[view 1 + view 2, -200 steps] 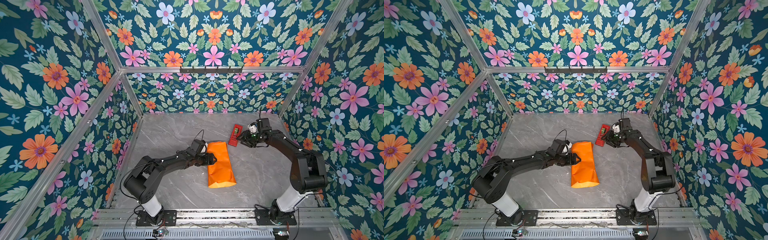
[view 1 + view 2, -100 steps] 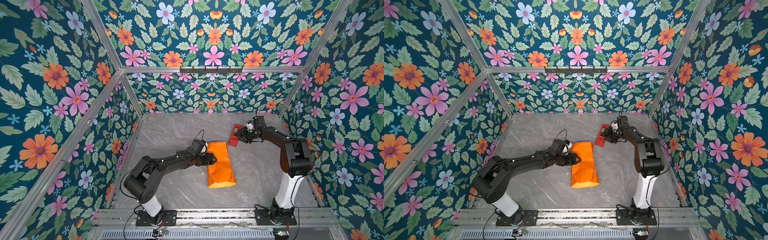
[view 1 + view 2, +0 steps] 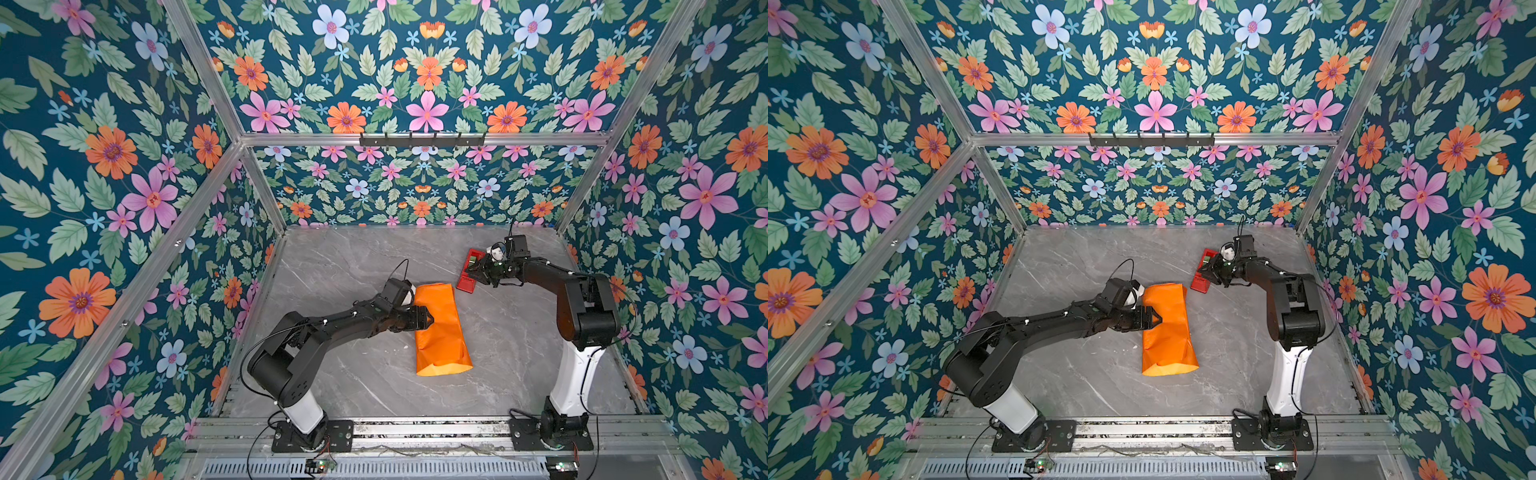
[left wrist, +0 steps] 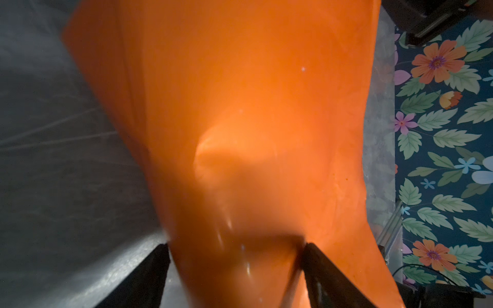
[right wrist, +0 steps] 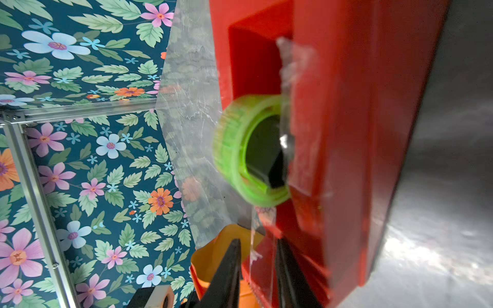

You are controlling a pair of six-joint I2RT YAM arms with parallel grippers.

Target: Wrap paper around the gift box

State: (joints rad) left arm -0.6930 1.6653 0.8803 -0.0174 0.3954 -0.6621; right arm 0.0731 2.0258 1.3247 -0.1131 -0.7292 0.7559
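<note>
The orange paper (image 3: 440, 332) (image 3: 1167, 332) lies mid-table as a long folded bundle. The gift box is hidden inside it. My left gripper (image 3: 426, 320) (image 3: 1154, 320) rests on the bundle's left edge. In the left wrist view its jaws (image 4: 234, 245) stand wide, one finger on the paper (image 4: 240, 106) and the other at the paper's edge by the table. My right gripper (image 3: 471, 272) (image 3: 1202, 270) is at the red tape dispenser (image 3: 465, 284) (image 3: 1200, 286). In the right wrist view its jaws (image 5: 258, 241) stand a narrow gap apart around a clear tape strip (image 5: 262, 256), below the green roll (image 5: 240, 149).
Floral walls with aluminium posts (image 3: 257, 187) close the grey marble table (image 3: 353, 257) on three sides. A black hook rail (image 3: 422, 139) hangs on the back wall. Both arm bases stand on the front rail (image 3: 415, 428). The bundle's far end (image 5: 213, 256) shows beside the dispenser.
The right gripper has slid left along the dispenser and its jaws have narrowed. The right arm's elbow has swung upright. The left arm and the paper have not moved.
</note>
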